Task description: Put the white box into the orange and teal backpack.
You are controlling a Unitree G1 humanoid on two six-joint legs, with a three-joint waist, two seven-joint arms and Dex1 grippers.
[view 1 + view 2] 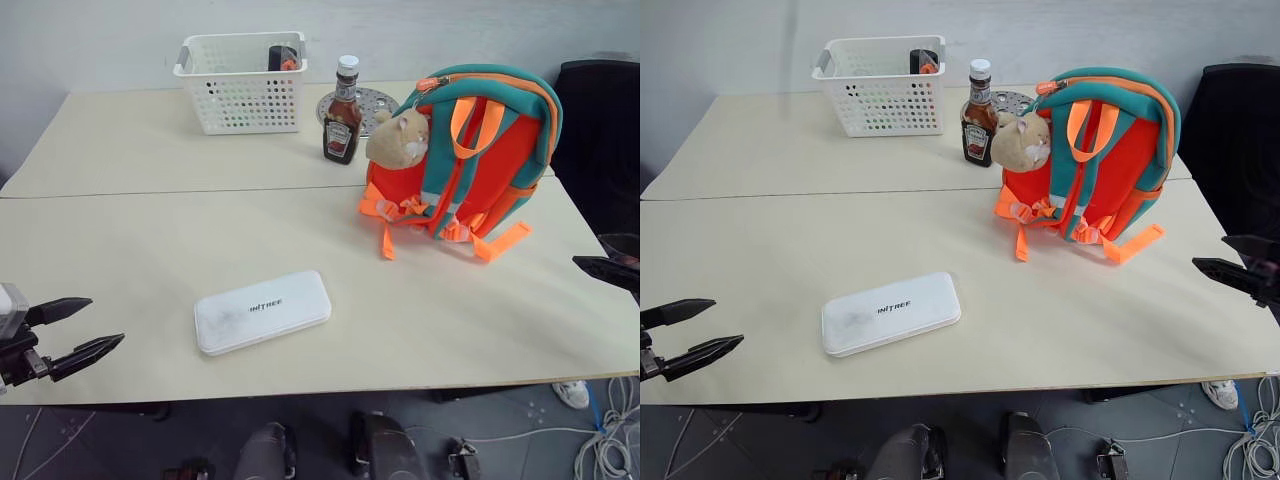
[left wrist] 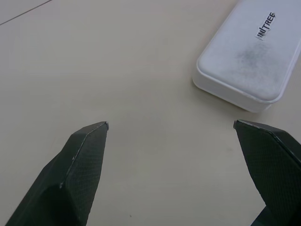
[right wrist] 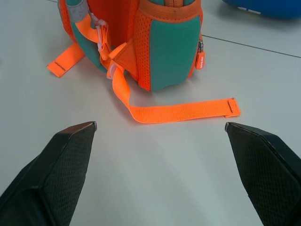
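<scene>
Pale wall behind, beige table, white box flat, backpack upright

Head stereo pair overlooking table, wrist cameras low, close over tabletop

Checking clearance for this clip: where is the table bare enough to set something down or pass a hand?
Bare: the whole near-left stretch between the left hand and the box, the middle between box and basket, and the near-right strip in front of the backpack. Crowded: the far right, where bottle, backpack and its trailing straps bunch together.
</scene>
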